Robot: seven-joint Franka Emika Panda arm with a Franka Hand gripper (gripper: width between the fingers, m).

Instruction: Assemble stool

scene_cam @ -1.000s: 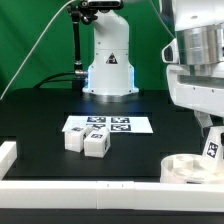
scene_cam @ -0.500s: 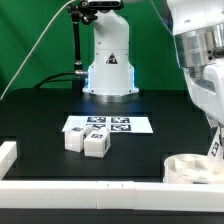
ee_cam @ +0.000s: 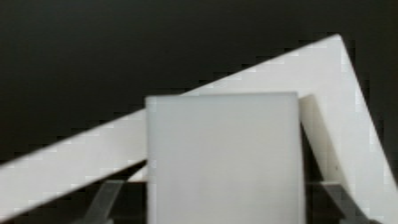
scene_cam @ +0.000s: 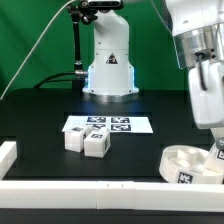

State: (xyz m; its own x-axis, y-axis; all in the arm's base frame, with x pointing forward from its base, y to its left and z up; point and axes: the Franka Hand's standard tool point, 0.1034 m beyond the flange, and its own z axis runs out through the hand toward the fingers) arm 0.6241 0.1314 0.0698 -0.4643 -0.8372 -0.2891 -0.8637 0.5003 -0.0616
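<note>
Stool parts lie spread over the black table [scene_cam: 40,120]. The seat [scene_cam: 172,159], a low round disc with a raised rim and a tag on its side, sits at the exterior view's right, just behind the front rail [scene_cam: 80,188]. Two legs [scene_cam: 75,140] [scene_cam: 97,146] lie side by side well apart from it, just in front of the marker board [scene_cam: 108,125], toward the exterior view's left of the seat. The arm comes down above the seat at the exterior view's right edge, and its lower end is mostly cut off there. In the wrist view the gripper [ee_cam: 222,196] pinches a third leg [ee_cam: 222,140], a plain white block upright between the fingers [ee_cam: 118,203], one on each side of it. Behind that leg a broad white surface [ee_cam: 89,160] slants across the dark table; what it is I cannot tell.
</note>
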